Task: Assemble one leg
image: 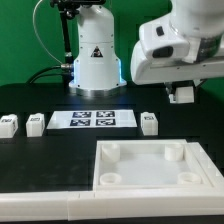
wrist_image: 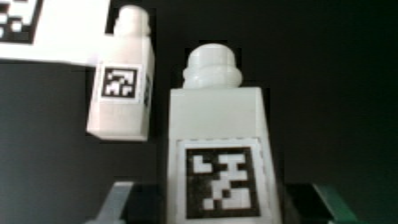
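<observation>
My gripper (wrist_image: pixel 224 207) is shut on a leg (wrist_image: pixel 221 130), a white square post with a rounded peg at its far end and a code tag (wrist_image: pixel 222 180) facing the wrist camera. A grey finger (wrist_image: pixel 135 203) stands at each side of it. In the exterior view the gripper (image: pixel 183 96) hangs above the table at the right, behind the tabletop (image: pixel 150 178), with the held leg's white end showing under it. A second leg (wrist_image: pixel 119 88) lies on the black table below; it also shows in the exterior view (image: pixel 150 122).
Two more legs (image: pixel 8 125) (image: pixel 35 124) lie at the exterior view's left. The marker board (image: pixel 92 120) lies between them and the second leg; its corner shows in the wrist view (wrist_image: pixel 18 22). The robot base (image: pixel 95 55) stands behind.
</observation>
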### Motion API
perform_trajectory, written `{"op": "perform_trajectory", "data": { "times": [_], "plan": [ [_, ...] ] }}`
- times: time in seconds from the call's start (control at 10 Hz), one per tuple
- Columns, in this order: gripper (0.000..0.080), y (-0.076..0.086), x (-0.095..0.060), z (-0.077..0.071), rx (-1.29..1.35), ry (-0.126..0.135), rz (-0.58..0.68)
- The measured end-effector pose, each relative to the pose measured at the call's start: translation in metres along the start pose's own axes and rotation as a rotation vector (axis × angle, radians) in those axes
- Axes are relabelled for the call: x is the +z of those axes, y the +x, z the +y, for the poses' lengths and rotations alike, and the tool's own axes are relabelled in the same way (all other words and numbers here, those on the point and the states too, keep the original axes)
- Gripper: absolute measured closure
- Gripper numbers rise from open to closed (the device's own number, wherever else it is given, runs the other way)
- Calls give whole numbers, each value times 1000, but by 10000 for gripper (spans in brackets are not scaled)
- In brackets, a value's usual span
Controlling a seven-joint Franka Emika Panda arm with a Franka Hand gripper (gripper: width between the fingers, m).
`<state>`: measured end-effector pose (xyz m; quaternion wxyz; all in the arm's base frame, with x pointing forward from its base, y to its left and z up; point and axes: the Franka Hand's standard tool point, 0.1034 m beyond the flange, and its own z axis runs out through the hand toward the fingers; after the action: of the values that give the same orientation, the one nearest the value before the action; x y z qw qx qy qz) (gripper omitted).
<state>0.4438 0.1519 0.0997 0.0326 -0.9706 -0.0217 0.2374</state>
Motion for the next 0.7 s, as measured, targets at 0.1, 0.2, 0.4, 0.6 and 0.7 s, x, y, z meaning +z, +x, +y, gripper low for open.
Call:
{"op": "perform_trajectory", "data": {
  "times": [0.1,0.2,0.4,0.6,0.7],
  "plan": [
    [508,20,-20,9,-58,5,99],
    [508,34,-52,24,-100,-5,177],
    [508,57,-108,33,-131,-17,344],
    [508,63,-117,26,-143,-17,512],
    [508,64,-118,29,-142,-19,634]
  ]
}}
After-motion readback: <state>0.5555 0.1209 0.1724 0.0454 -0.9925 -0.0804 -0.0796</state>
